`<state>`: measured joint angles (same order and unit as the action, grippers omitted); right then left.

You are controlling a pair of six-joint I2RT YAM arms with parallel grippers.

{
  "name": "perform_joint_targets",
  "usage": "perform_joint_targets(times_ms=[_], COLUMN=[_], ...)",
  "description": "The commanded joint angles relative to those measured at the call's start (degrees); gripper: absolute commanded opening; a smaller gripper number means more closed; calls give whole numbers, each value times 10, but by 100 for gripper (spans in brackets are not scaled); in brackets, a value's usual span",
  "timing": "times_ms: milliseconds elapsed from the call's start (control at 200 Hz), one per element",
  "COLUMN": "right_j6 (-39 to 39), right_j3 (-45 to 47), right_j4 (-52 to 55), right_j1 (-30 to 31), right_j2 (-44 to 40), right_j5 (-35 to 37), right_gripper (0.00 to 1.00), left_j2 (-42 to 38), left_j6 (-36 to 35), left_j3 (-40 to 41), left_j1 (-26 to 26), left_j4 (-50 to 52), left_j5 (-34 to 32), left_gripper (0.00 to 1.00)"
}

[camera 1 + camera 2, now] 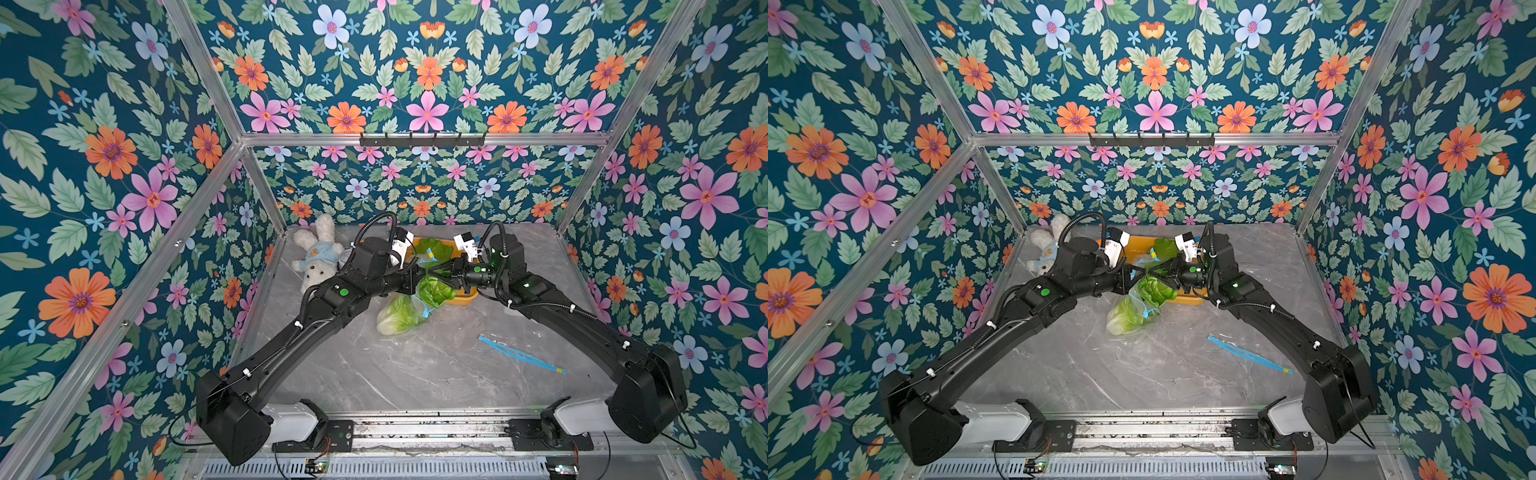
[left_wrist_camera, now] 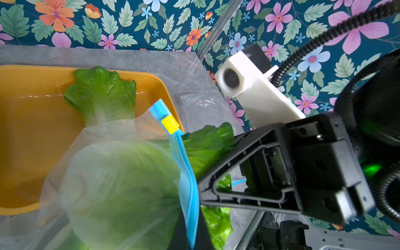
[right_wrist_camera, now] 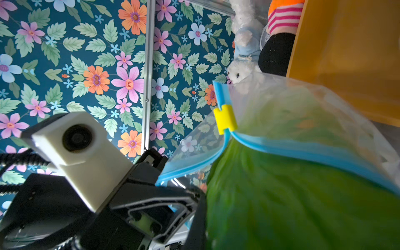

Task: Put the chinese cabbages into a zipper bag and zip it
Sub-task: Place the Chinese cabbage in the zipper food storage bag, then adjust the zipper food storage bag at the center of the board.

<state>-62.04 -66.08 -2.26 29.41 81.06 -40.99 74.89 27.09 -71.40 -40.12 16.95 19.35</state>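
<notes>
Glossy crinkled cabbage [image 2: 119, 184] in filmy zipper bag [image 2: 65, 155], left hand [image 2: 188, 234], right hand [image 2: 203, 190] both clamped on blue rim [image 2: 186, 171]

Grey marble bench [image 1: 395, 374]: orange plastic tray [image 1: 468, 296] at back centre. Glossy green-and-whitish toy chinese cabbage [image 1: 432, 248] in tray, far end. Clear plastic zipper bag [image 1: 424, 311] before tray, lower end on bench; second cabbage [image 1: 397, 320] inside it, third cabbage [image 1: 436, 291] at its mouth, over tray's near rim. My left gripper [image 1: 420, 271] and right gripper [image 1: 432, 272] tip to tip above that mouth. Flat spare zipper bag [image 1: 519, 355] on bench, front right. White plush rabbit [image 1: 318, 257] back left, left of tray.
</notes>
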Motion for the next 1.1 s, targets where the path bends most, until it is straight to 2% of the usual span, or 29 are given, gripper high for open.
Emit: perform_joint_targets(times_ms=[0,130,375,600,655,740,800,915,1100], right_j6=[38,26,74,137,161,205,222,213,157], right_j3=[-20,-1,-39,-86,-93,-87,-74,-35,29], right_j4=[39,22,110,227,281,366,404,387,282], right_j1=[8,-1,-1,-6,-12,-17,-18,-17,2], right_j2=[9,-6,-15,-60,-76,-101,-106,-99,-91], right_j5=[19,17,14,37,63,152,197,165,128], right_gripper=[14,27,42,57,58,57,53,46,38], left_j2=[-2,-4,-17,-29,-32,-33,-35,-33,-33], left_j6=[6,18,50,66,65,69,70,73,78], left_j3=[-2,-5,16,30,30,31,33,35,38], left_j1=[0,0,19,37,39,41,41,41,41], left_j4=[-31,-31,-52,-67,-68,-68,-72,-74,-77], left_j5=[24,-4,-20,-15,-18,-21,-18,-18,-18], left_gripper=[0,0,0,0,0,0,0,0,0])
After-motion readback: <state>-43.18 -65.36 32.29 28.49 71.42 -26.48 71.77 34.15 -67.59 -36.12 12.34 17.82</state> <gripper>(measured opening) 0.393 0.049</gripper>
